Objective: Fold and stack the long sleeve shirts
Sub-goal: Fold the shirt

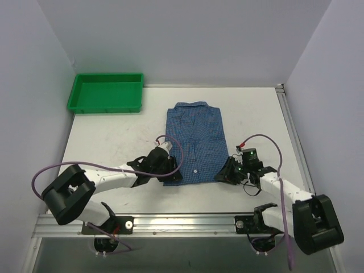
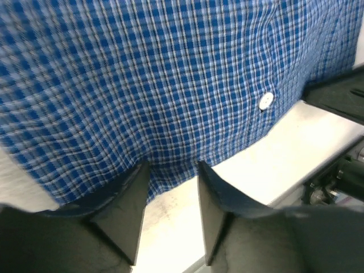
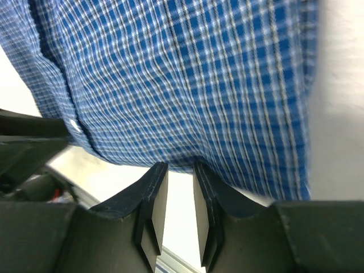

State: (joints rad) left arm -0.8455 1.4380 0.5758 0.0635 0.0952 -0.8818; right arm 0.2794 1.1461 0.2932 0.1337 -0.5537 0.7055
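One long sleeve shirt, blue fine-checked with white buttons, lies folded flat in the middle of the table, collar to the far side. My left gripper sits at its near left corner. In the left wrist view the left gripper is open, fingertips at the hem of the shirt, with bare table between the jaws. My right gripper is at the near right corner. In the right wrist view the right gripper stands narrowly open, tips against the edge of the shirt, nothing clamped.
A green plastic tray stands at the far left corner of the table. A metal rail runs along the near edge between the arm bases. Walls close in the back and both sides.
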